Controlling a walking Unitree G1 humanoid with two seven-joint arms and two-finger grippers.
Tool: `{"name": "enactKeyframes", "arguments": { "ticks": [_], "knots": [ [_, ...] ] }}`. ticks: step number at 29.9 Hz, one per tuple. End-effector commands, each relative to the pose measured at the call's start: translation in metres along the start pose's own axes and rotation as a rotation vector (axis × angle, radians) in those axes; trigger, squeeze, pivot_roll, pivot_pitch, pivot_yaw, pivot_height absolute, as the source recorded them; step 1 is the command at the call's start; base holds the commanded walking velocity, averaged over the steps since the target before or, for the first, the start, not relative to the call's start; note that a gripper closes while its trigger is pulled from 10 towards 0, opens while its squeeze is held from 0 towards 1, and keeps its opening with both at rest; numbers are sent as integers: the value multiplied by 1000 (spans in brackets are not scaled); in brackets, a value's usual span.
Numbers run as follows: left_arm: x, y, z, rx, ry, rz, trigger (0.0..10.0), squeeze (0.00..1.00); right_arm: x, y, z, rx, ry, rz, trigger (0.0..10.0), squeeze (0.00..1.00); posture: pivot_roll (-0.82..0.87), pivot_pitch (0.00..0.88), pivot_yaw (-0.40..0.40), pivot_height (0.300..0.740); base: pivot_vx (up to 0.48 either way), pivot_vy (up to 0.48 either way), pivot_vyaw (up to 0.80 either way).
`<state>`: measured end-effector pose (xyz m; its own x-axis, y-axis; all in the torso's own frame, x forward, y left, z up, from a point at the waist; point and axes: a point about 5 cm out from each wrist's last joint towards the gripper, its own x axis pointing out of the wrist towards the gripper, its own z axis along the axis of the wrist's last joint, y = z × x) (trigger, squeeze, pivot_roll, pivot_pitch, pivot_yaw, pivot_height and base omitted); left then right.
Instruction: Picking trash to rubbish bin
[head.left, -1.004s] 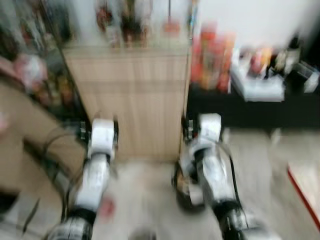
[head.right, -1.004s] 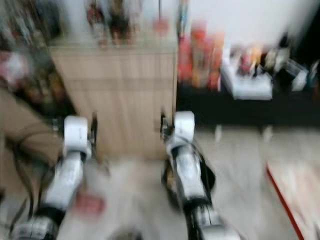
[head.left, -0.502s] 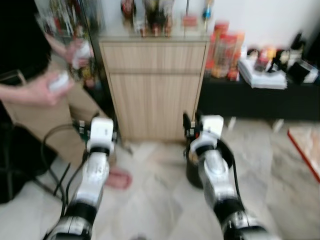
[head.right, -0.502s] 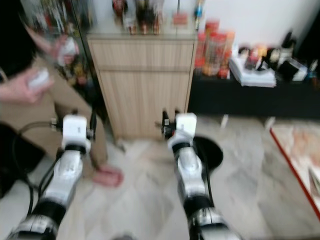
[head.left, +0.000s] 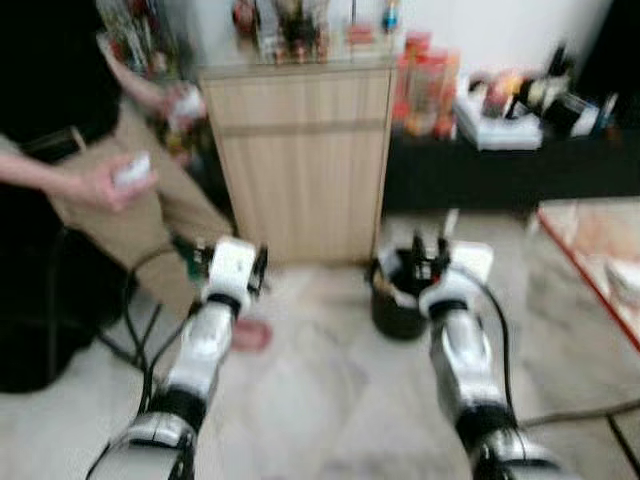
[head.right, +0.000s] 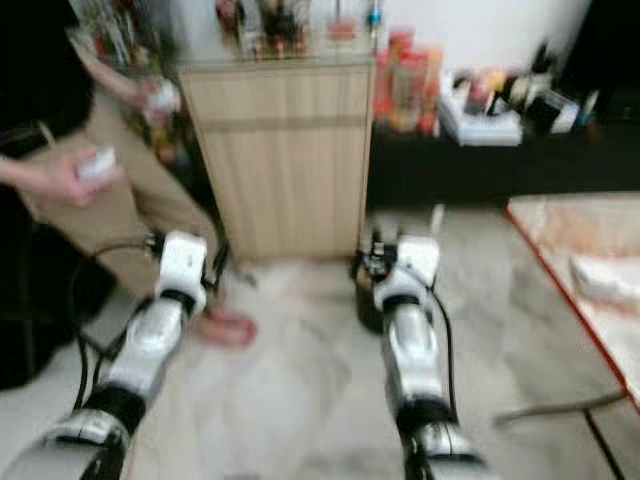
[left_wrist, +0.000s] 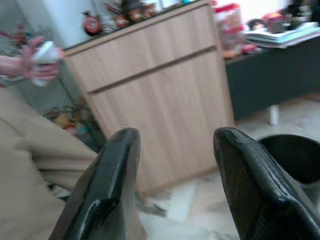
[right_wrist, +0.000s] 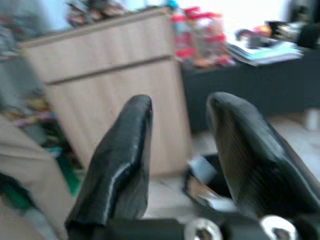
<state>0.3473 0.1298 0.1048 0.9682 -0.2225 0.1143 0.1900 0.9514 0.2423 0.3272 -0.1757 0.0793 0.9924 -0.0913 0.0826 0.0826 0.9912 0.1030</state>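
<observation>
Left eye view: the black rubbish bin (head.left: 398, 305) stands on the floor at 8 o'clock of the right end effector (head.left: 430, 262). A person (head.left: 70, 130) sits at 10 o'clock.

Wrist views: left end effector (left_wrist: 175, 150) and right end effector both released, empty.

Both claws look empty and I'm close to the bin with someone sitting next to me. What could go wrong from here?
1. The person's foot rests on the pale tiled floor just beside the left claw; a step or swing that way might hit it.
2. The right claw hangs open near the small black rubbish bin; moving forward could tip it.
3. Black cables trail on the floor beside the left arm and could snag.
</observation>
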Motion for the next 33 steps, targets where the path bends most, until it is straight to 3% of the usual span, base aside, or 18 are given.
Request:
{"name": "enactKeyframes", "arguments": {
  "ticks": [1, 7, 16, 21, 28, 33],
  "knots": [
    [7, -6, 5, -1, -2, -48, 10000, 0, 1, -10, 5, 10, -21, -62, 10000, 0, 126, 0, 64, 740, 0, 0, 0],
    [13, -22, 10, -3, -13, -133, 10000, 0, -7, -29, 3, 1, -34, -145, 10000, 0, 106, 0, 83, 740, 0, 0, 0],
    [14, -35, 11, -1, -11, -209, 10000, 0, -15, -39, 2, -10, -43, -194, 10000, 0, 83, 0, 102, 740, 0, 0, 0],
    [18, -46, 15, -12, -13, -260, 10000, 0, -17, -47, 5, -17, -63, -240, 10000, 0, 29, 0, 159, 740, 0, 0, 0],
    [29, -68, 32, -10, -36, -374, 10000, 0, -31, -73, 10, -41, -110, -358, 10000, 0, -57, 0, 243, 740, 0, 0, 0],
    [35, -80, 45, 4, -73, -423, 10000, 0, -43, -91, 8, -51, -104, -408, 10000, 0, -62, 0, 238, 740, 0, 0, 0]
  ]
}}
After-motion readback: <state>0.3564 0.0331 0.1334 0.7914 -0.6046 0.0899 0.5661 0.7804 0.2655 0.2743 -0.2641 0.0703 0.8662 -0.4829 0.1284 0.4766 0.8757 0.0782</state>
